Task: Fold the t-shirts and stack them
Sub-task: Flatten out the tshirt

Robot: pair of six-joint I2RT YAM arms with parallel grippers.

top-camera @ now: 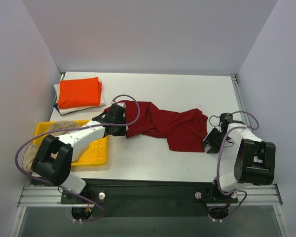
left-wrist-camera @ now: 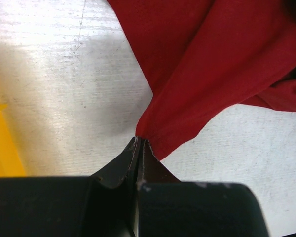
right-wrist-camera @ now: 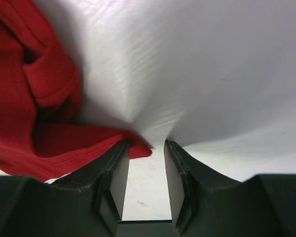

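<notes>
- At mid-table (top-camera: 187,91), the red shirt (top-camera: 170,127) is seen crumpled in a loose band between the two grippers, not yet spread flat
- At its left end, a corner is pinched by the left gripper (left-wrist-camera: 139,143), whose jaws are pressed together on the cloth just above the table
- At its right end, the right gripper (right-wrist-camera: 145,148) is set low on the table with its jaws apart. A tip of the shirt's edge reaches into the gap beside one of the fingers (right-wrist-camera: 113,173), but nothing is clamped
- At the far left corner, an orange shirt (top-camera: 79,92) is laid folded on top of a small stack, with pale and blue cloth showing beneath
- A beige shirt (top-camera: 64,126) is heaped in the tray (top-camera: 101,160), under the left arm
- The step in hand is judged to be taking hold of the red shirt for spreading, ahead of any fold
- Next, more of the edge is to be brought between the right jaws and clamped. Only then can the shirt be drawn taut and laid flat
</notes>
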